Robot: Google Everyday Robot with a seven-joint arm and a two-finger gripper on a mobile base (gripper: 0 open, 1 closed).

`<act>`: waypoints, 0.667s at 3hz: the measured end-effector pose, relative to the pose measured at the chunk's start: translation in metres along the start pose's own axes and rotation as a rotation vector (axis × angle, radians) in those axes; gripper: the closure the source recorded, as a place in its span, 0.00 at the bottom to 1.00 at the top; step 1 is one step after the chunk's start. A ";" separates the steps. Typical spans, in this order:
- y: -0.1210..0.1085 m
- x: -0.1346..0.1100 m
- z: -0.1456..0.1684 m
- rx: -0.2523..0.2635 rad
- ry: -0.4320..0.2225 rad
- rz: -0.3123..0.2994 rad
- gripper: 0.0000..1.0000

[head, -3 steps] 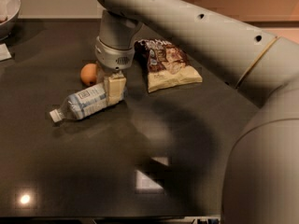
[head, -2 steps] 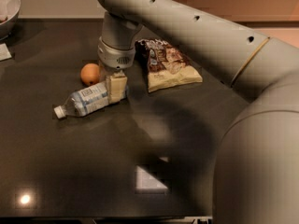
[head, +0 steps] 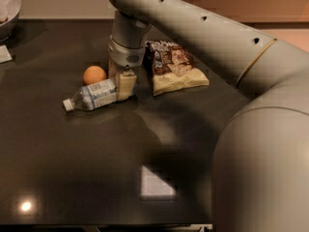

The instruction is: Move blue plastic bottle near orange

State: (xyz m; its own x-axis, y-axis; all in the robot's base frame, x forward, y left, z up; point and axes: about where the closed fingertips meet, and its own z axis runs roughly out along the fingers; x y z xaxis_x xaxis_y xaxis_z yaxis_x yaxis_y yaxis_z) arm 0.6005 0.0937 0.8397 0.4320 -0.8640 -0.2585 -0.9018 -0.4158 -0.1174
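Gripper: low over the counter's far middle, reaching down from the arm, its cream fingers opening wide at the base end of the blue plastic bottle and releasing it. Bottle: lying on its side, white cap pointing toward the left edge, base under the gripper; pale blue-white label with a small dark square logo, no wording legible. Orange: just beyond the bottle toward the far edge, close beside its label; contact cannot be told. Chip bag: brown and cream, flat, right of the gripper toward the far edge; print not readable. Bowl: far left corner, partly cut off. Pale card: at the left edge. Change from a second ago: bottle and gripper together have shifted toward the far edge, narrowing the gap to the orange; orange and bag unmoved.
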 end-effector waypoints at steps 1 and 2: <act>-0.001 -0.001 0.002 0.001 -0.001 -0.001 0.00; -0.001 -0.001 0.002 0.001 -0.001 -0.001 0.00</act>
